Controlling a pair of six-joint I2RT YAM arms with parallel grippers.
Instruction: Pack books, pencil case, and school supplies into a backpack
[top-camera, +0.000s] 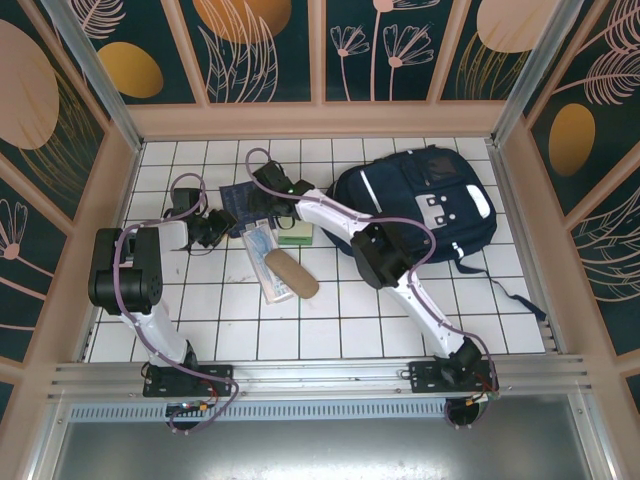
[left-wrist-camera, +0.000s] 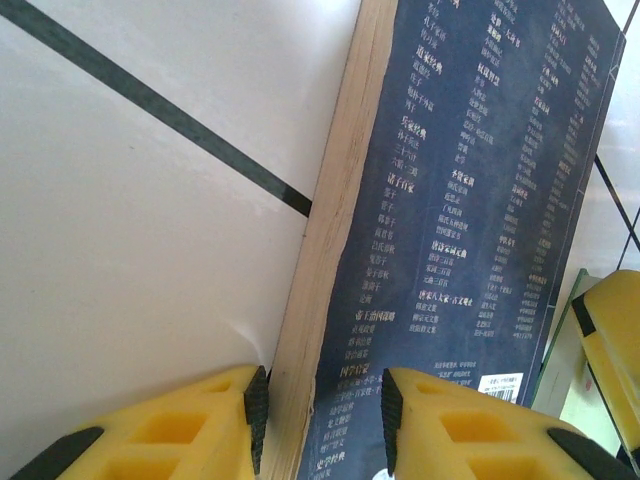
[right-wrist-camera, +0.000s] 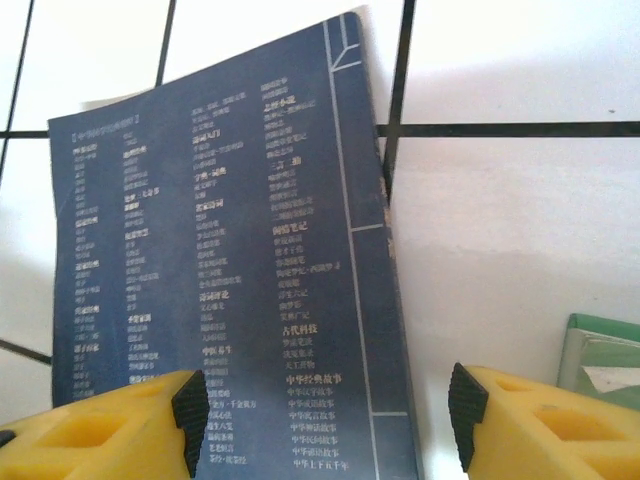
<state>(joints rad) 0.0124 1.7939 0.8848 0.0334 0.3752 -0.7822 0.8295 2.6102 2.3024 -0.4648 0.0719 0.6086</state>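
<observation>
Left tool (left-wrist-camera: 324, 402) is open around the navy book's page edge. It is likely light and stiff. Right tool (right-wrist-camera: 326, 405) hangs spread above it — the spine side suits it.

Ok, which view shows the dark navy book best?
Right wrist: the navy book faces the camera, with its white cover text and top corners plain. Left wrist shows its page edge and cover slantwise, between the left claw's open fingers. Top external shows a small patch beside the arms.

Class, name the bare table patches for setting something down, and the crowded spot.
Free: near tiles between left arm and right arm; far-left corner by the wall. Crowded: centre, around navy book, green box, pencil case.
</observation>
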